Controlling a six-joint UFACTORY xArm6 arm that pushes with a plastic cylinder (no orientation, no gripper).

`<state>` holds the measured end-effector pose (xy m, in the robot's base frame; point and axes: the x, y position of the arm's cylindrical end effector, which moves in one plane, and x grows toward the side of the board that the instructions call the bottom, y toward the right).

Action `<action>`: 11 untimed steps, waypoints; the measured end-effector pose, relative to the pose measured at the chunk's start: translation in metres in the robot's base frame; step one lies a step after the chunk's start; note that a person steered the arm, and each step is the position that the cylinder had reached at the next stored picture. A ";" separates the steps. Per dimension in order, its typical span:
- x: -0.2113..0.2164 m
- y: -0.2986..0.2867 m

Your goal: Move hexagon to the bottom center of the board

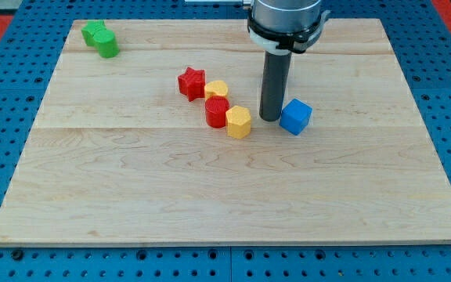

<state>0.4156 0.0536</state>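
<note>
My tip (pixel 270 117) holds nothing and stands between the yellow hexagon (pixel 239 122) and the blue block (pixel 295 117); a red cylinder (pixel 217 112) touches the hexagon.

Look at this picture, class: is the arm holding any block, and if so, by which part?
Nothing is held. My tip is a bare rod standing on the board between the yellow hexagon and the blue block; contact with either cannot be told.
</note>
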 end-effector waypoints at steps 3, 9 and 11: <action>0.046 -0.046; 0.107 -0.088; 0.085 -0.066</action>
